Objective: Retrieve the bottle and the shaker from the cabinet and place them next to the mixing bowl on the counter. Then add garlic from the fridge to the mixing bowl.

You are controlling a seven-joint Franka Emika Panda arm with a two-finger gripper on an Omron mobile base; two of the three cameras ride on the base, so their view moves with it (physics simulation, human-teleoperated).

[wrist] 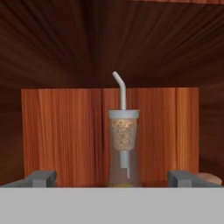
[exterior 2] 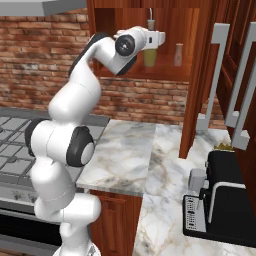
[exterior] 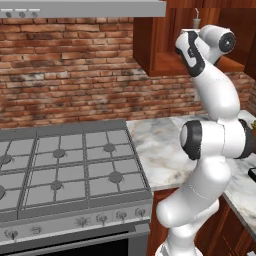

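Note:
In the open wooden cabinet (exterior 2: pixel 150 70) a clear bottle (wrist: pixel 124 148) with a grey cap, a bent white spout and yellow-green contents stands upright on the shelf. It is centred ahead of my gripper (wrist: pixel 113 178), whose dark fingertips (wrist: pixel 41 178) stand wide apart on either side of it and short of it, so the gripper is open and holds nothing. From the right base view the bottle (exterior 2: pixel 150 50) is just beyond my hand, and a small tan shaker (exterior 2: pixel 178 54) stands on the same shelf to its right. The bottle's spout (exterior: pixel 196 17) shows above my arm.
A marble counter (exterior 2: pixel 125 155) lies below the cabinet, with a gas stove (exterior: pixel 65 165) to its left. A black coffee machine (exterior 2: pixel 220 200) sits at the right. Tall wooden doors with grey handles (exterior 2: pixel 215 75) stand right of the cabinet. A brick wall (exterior: pixel 70 70) is behind.

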